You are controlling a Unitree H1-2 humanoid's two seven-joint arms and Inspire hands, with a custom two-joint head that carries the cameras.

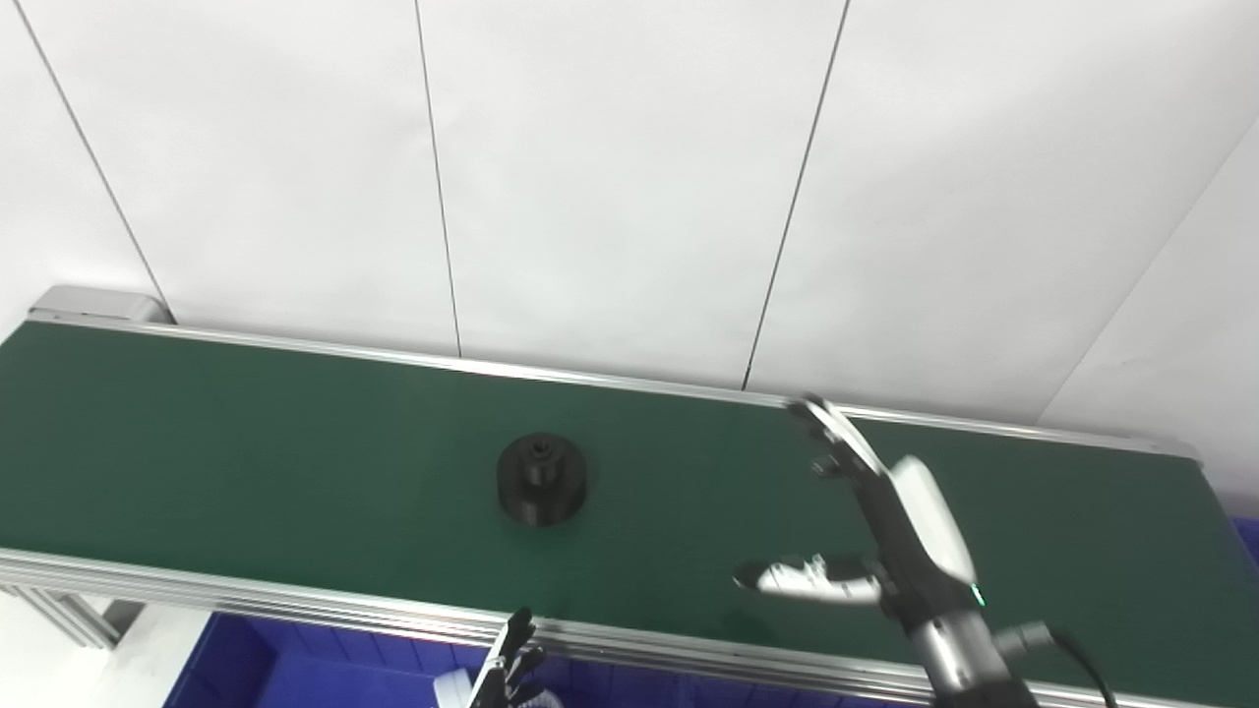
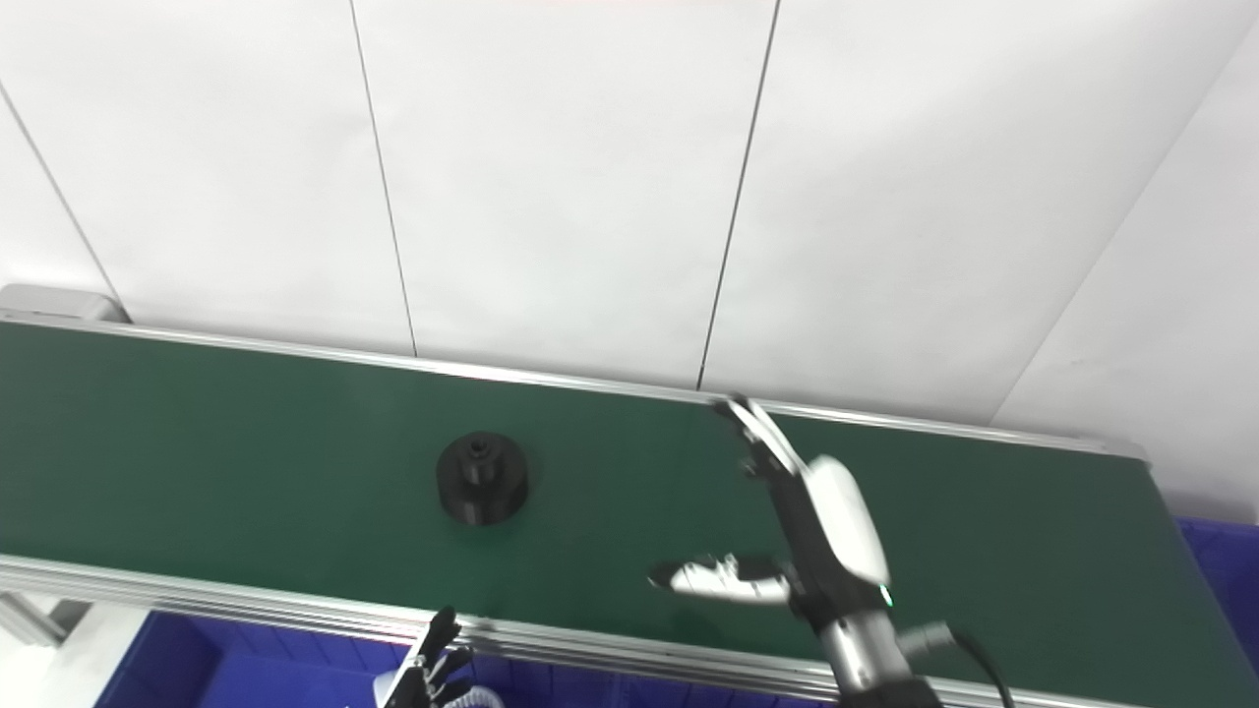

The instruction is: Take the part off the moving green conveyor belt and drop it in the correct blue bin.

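A black round part (image 1: 541,479) with a raised hub lies on the green conveyor belt (image 1: 246,452), near the middle of its width. My right hand (image 1: 885,521) is over the belt to the right of the part, well apart from it, open and empty, its fingers stretched toward the far rail and its thumb spread to the left. Only the fingertips of my left hand (image 1: 507,664) show at the bottom edge, below the belt's near rail. It holds nothing I can see; whether it is open or shut is hidden. The part also shows in the right eye view (image 2: 482,478).
A blue bin (image 1: 295,669) sits below the belt's near rail at the bottom left. Another blue bin (image 2: 1225,570) shows past the belt's right end. An aluminium rail (image 1: 246,600) runs along the near edge. White wall panels stand behind the belt.
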